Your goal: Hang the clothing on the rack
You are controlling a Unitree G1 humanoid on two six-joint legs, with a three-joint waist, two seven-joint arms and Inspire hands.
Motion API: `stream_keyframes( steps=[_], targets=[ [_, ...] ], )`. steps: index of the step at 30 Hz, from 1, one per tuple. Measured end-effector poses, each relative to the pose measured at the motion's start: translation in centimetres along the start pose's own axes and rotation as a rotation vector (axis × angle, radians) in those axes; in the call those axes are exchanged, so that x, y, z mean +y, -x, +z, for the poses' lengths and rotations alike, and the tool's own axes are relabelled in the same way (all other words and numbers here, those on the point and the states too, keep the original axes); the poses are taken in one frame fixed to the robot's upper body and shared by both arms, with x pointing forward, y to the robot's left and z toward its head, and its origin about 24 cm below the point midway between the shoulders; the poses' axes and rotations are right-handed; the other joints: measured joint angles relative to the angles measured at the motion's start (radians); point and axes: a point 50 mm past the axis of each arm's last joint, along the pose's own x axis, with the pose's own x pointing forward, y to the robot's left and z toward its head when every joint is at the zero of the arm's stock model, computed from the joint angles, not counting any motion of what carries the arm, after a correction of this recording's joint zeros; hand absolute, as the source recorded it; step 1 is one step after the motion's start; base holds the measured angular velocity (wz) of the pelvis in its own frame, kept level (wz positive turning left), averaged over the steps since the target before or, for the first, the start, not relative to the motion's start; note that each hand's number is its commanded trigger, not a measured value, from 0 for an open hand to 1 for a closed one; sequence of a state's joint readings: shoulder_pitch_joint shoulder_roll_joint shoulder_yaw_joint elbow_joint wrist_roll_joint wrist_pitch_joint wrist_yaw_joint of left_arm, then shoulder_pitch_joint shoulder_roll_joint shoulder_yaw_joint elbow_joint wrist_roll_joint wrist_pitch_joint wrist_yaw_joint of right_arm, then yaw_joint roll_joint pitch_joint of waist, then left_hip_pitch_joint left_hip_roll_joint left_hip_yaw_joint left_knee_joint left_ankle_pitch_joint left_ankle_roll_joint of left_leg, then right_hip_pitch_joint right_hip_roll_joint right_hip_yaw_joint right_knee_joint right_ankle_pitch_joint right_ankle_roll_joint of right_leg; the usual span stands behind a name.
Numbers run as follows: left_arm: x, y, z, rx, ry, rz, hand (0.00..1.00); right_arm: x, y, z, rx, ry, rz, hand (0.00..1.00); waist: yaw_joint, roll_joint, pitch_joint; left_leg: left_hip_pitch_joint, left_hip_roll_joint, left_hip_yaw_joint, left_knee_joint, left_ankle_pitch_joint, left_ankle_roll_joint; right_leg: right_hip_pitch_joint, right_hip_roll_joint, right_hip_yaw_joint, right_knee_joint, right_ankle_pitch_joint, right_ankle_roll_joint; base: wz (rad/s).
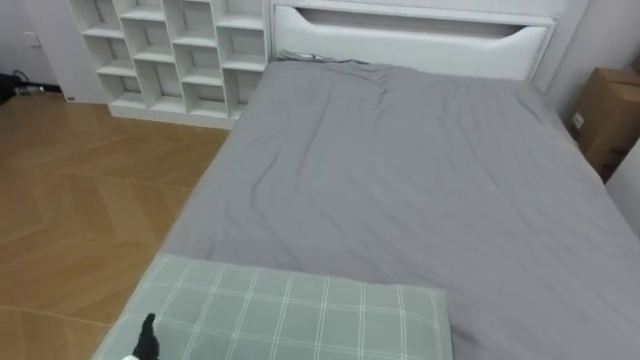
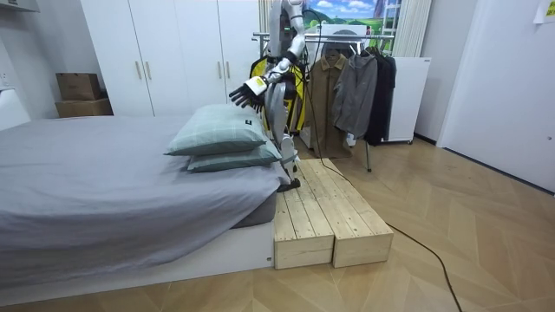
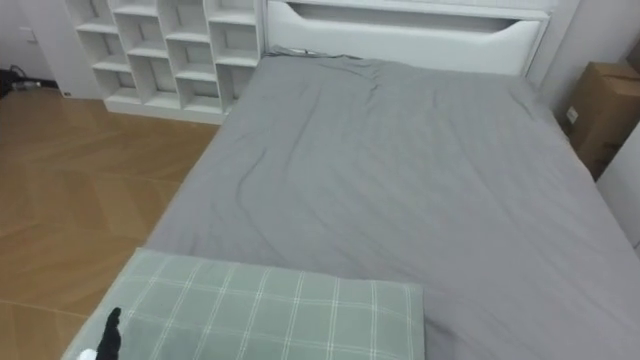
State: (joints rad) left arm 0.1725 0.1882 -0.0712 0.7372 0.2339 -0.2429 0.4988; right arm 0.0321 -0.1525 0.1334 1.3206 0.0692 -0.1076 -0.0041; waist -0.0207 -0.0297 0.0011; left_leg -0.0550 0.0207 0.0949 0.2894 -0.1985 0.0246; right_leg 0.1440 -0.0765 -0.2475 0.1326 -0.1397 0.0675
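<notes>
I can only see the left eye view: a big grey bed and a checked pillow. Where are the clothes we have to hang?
Observer: A clothes rack stands behind the robot, with a brown coat and darker jackets hanging on it.
Operator: What is the robot standing on?
Observer: A wooden platform right next to the bed.
Operator: What's the black thing at the bottom of my picture?
Observer: A finger of the left hand. The hand is open, holds nothing, and reaches over two stacked pillows.
</notes>
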Motion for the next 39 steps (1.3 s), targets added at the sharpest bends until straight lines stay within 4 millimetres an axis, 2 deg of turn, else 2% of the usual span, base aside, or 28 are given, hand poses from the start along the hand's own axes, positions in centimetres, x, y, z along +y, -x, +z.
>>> stream_keyframes(
  steps=[2,3,5,6,8,12,15,17,23,27,28,33,34,39],
  targets=[
    [0.7,0.8,-2.7,0.127,0.01,0.041,0.0,-0.1,0.1,-0.6,0.015,-0.014,-0.006,0.0,0.002,0.0,0.0005,0.006,0.0,-0.001,0.001,0.0,-0.001,0.001,0.0,0.001,0.0,-0.002,-0.002,0.0],
    [0.9,1.2,-3.5,0.163,0.016,0.051,0.0,-0.2,0.1,-0.7,0.015,-0.022,-0.01,0.0,0.003,0.003,0.001,0.007,0.001,-0.001,0.001,0.0,-0.001,0.002,0.0,0.0,0.0,-0.002,-0.002,0.0],
    [1.8,2.8,-6.4,0.297,0.025,0.093,0.0,-0.4,0.3,-1.4,0.039,-0.064,-0.025,0.0,0.008,0.004,0.0003,0.016,0.0,-0.002,-0.001,-0.002,-0.004,0.007,0.0,-0.001,0.0,-0.005,-0.003,0.0],
    [2.1,3.1,-7.1,0.331,0.025,0.107,0.0,-0.4,0.3,-1.6,0.049,-0.068,-0.028,0.0,0.011,0.003,0.0005,0.019,0.0,-0.003,-0.001,-0.002,-0.005,0.01,0.0,0.0,0.0,-0.007,-0.003,0.0],
    [3.3,4.3,-9.3,0.453,0.05,0.174,0.0,-0.9,0.5,-2.5,0.087,-0.079,-0.039,0.0,0.031,0.002,0.001,0.027,0.001,-0.002,0.0,-0.004,-0.007,0.017,0.0,-0.006,0.001,-0.011,-0.006,0.0],
    [4.1,6.6,-12.1,0.613,0.065,0.226,0.0,-1.4,0.7,-3.5,0.135,-0.119,-0.045,0.0,0.05,0.009,0.0015,0.023,0.0,-0.006,0.002,-0.004,-0.008,0.019,0.0,-0.004,0.002,-0.015,-0.011,0.02],
    [3.9,8.3,-13.8,0.764,0.117,0.217,0.0,-1.4,0.9,-4.1,0.166,-0.172,-0.028,0.0,0.048,0.009,0.0022,0.012,-0.002,-0.023,0.021,-0.012,-0.016,0.027,0.001,0.001,0.003,-0.027,-0.014,0.16],
    [3.1,9.8,-14.8,0.868,0.15,0.157,0.0,-1.4,0.9,-4.2,0.173,-0.191,-0.02,0.0,0.049,0.011,0.0022,0.01,-0.001,-0.023,0.035,-0.016,-0.02,0.032,0.002,0.0,0.004,-0.042,-0.018,0.0],
    [0.7,11.6,-15.5,0.997,0.202,-0.042,0.0,-1.5,1.0,-4.6,0.201,-0.206,0.001,0.0,0.047,0.007,0.0046,0.007,0.006,-0.024,0.053,-0.015,-0.024,0.031,0.006,-0.002,0.021,-0.074,-0.029,0.03],
    [0.2,11.7,-15.4,1.015,0.203,-0.133,0.0,-1.7,1.1,-4.7,0.202,-0.187,0.009,0.0,0.037,0.015,-0.0001,0.006,0.009,-0.021,0.055,-0.014,-0.026,0.029,0.008,-0.001,0.021,-0.076,-0.032,0.0],
    [0.1,11.6,-15.3,1.012,0.183,-0.163,0.0,-1.7,1.0,-4.6,0.201,-0.177,0.012,0.0,0.03,0.013,0.0008,0.006,0.008,-0.021,0.053,-0.015,-0.027,0.029,0.008,0.0,0.02,-0.079,-0.031,0.0],
    [-0.5,9.8,-14.1,0.947,0.106,-0.237,0.0,-1.7,1.0,-4.5,0.196,-0.184,0.016,0.0,0.011,0.01,-0.0023,0.015,0.004,-0.019,0.035,-0.014,-0.03,0.031,0.006,-0.001,0.018,-0.081,-0.032,-0.01],
    [-0.7,9.2,-13.7,0.926,0.104,-0.24,0.0,-1.6,1.0,-4.4,0.192,-0.188,0.02,0.0,-0.001,0.005,-0.005,0.016,0.003,-0.019,0.032,-0.014,-0.031,0.031,0.006,-0.002,0.018,-0.081,-0.032,0.0],
    [-1.2,7.4,-12.3,0.848,0.064,-0.29,0.0,-1.2,1.0,-4.6,0.199,-0.189,0.021,0.0,-0.017,-0.003,-0.0012,0.038,0.002,-0.01,0.013,-0.012,-0.034,0.038,0.005,0.023,0.019,-0.081,-0.032,-0.07]
  ],
)
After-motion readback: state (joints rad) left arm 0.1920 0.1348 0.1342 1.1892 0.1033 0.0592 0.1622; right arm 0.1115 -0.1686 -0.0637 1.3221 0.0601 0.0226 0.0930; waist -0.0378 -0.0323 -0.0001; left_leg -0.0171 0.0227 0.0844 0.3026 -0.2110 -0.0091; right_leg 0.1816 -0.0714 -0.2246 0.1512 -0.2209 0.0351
